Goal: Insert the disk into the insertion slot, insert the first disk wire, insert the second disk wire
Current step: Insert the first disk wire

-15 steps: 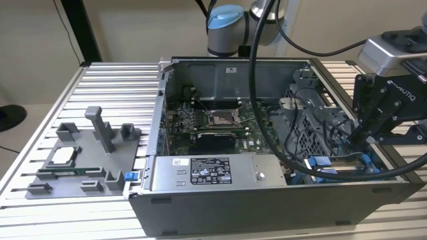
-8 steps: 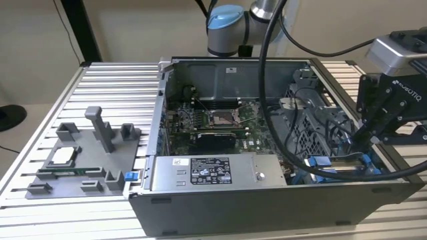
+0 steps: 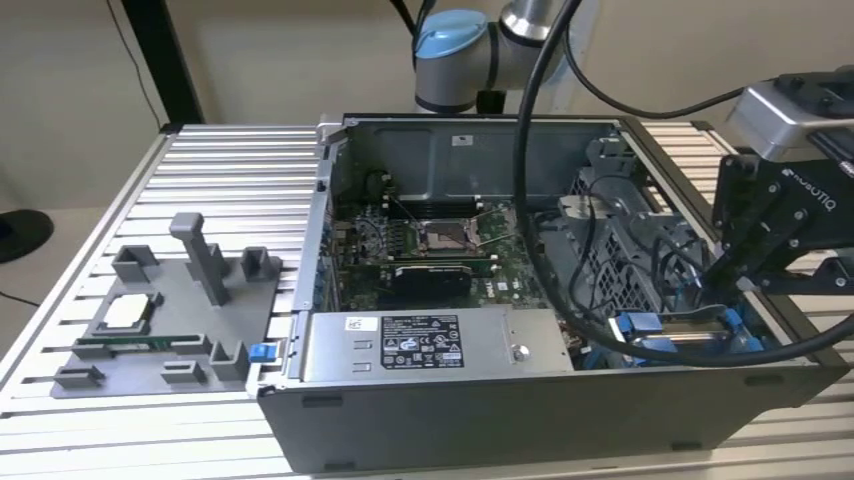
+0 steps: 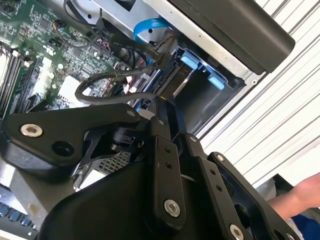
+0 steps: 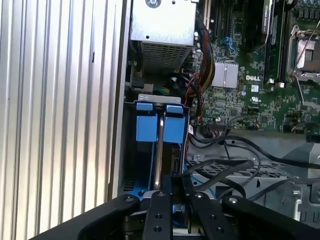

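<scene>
Closest to me in the first wrist view is the tool (image 5: 172, 189), fingers together, just above the disk (image 5: 150, 129) sitting in the insertion slot (image 5: 150, 97). Second wrist view: a black cable (image 4: 100, 82) loops nearby. Exterior view: tool's over the case (image 3: 534, 410) corner on the exterior view's right.

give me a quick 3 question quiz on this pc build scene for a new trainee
1. True or false: the computer case lies open, with its motherboard on show.
2. In the exterior view, where is the gripper?
A) off the case, at that view's left
B) over the case's end at that view's right
C) above the motherboard's middle
3. Fill in: the plastic fittings at the insertion slot are coloured ____.
Key: 1 true; 2 B; 3 blue.
</scene>
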You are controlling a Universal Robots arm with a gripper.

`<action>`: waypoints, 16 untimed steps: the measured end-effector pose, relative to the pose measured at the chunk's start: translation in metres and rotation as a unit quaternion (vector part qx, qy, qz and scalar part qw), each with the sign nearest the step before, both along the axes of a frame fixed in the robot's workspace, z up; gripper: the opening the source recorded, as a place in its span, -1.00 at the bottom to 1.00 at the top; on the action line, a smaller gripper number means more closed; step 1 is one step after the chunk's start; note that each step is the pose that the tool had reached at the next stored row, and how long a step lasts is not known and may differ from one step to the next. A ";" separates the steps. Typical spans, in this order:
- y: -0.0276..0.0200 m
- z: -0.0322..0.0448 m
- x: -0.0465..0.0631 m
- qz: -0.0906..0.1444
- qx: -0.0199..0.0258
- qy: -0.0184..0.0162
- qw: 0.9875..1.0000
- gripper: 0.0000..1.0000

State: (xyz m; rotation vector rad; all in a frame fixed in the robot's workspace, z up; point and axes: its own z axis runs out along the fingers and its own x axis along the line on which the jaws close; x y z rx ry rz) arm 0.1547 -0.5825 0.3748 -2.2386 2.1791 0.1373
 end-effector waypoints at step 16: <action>0.0000 -0.0130 0.004 -0.064 0.005 0.003 0.998 -1.00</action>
